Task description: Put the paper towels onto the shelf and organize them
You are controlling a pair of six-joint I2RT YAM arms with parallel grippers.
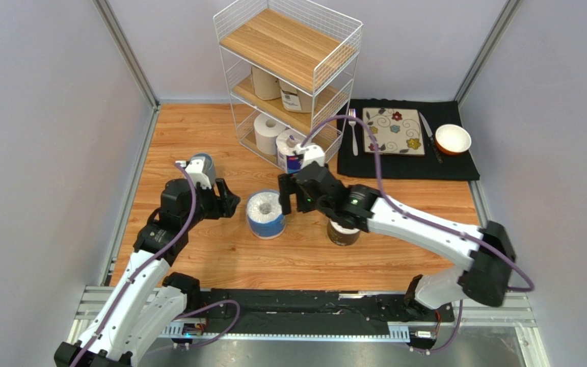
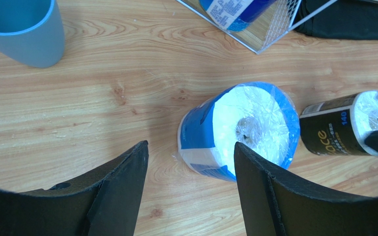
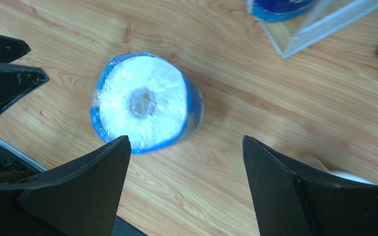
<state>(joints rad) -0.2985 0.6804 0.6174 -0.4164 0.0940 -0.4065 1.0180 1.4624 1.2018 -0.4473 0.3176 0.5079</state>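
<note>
The blue-wrapped paper towel roll (image 1: 265,214) stands upright on the wooden floor between my two grippers. To its left my left gripper (image 1: 233,203) is open and holds nothing; in the left wrist view the roll (image 2: 240,129) sits just beyond the fingertips. My right gripper (image 1: 286,196) is open wide and apart from the roll (image 3: 141,101), close to its right side. A dark-wrapped roll (image 1: 343,232) stands partly under the right arm. The shelf (image 1: 289,73) holds two tan rolls (image 1: 266,82) on its middle tier and a white roll (image 1: 267,130) and a blue-labelled roll (image 1: 293,153) on the bottom.
A blue cup (image 2: 23,29) stands on the floor near my left wrist. Right of the shelf lies a black mat (image 1: 457,164) with a patterned tile (image 1: 393,131), fork, knife and an orange bowl (image 1: 453,139). Grey walls close in both sides.
</note>
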